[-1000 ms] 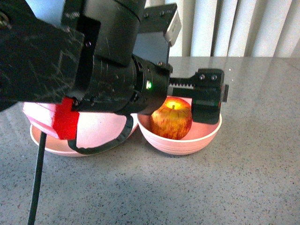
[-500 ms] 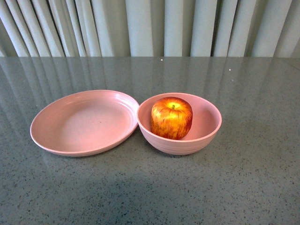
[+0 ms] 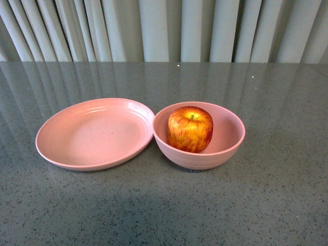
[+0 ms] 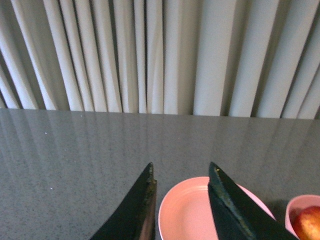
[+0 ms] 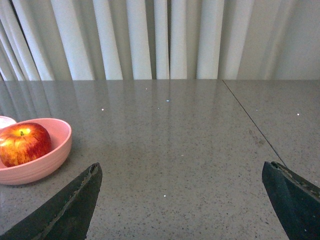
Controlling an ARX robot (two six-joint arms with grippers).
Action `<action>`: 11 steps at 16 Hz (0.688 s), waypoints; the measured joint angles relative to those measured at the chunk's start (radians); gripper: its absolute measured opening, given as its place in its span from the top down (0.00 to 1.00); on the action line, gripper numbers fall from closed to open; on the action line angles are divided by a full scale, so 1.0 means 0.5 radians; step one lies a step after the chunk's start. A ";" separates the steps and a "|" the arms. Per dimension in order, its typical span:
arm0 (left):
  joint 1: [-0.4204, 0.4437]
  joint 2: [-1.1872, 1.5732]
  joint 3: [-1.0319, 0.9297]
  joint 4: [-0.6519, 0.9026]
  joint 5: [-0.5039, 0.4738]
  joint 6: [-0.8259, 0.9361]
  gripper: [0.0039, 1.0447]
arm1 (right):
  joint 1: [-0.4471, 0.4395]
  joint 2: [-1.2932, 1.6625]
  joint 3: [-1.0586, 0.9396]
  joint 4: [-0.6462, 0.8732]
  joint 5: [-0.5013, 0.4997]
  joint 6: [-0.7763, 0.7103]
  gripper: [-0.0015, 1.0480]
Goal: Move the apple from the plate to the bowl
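The red and yellow apple (image 3: 190,128) sits upright inside the deep pink bowl (image 3: 225,154), stem up. The shallow pink plate (image 3: 92,134) lies just left of the bowl, rims touching, with nothing on it. Neither arm shows in the front view. In the left wrist view my left gripper (image 4: 181,170) is open, held above and short of the plate (image 4: 182,215), with the apple (image 4: 310,222) at the picture's edge. My right gripper (image 5: 182,172) is wide open over bare table, with the bowl (image 5: 47,160) and apple (image 5: 24,144) off to one side.
Grey speckled table (image 3: 266,205) runs all round the dishes. A pale pleated curtain (image 3: 169,31) hangs behind the table's far edge. A thin seam (image 5: 250,122) crosses the tabletop in the right wrist view.
Earlier a black arm filled the front view with its gripper at the apple in the bowl. It has since pulled out of view; the apple stays in the bowl.
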 joint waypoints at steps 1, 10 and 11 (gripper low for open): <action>0.035 -0.057 -0.107 0.030 0.056 0.002 0.79 | 0.000 0.000 0.000 -0.001 0.000 0.000 0.06; 0.400 -0.548 -0.671 0.058 0.413 0.009 0.99 | 0.000 0.000 0.000 0.001 -0.001 0.000 0.06; 0.395 -0.585 -0.691 0.047 0.414 0.008 0.99 | 0.000 0.000 0.000 0.001 0.001 -0.001 0.06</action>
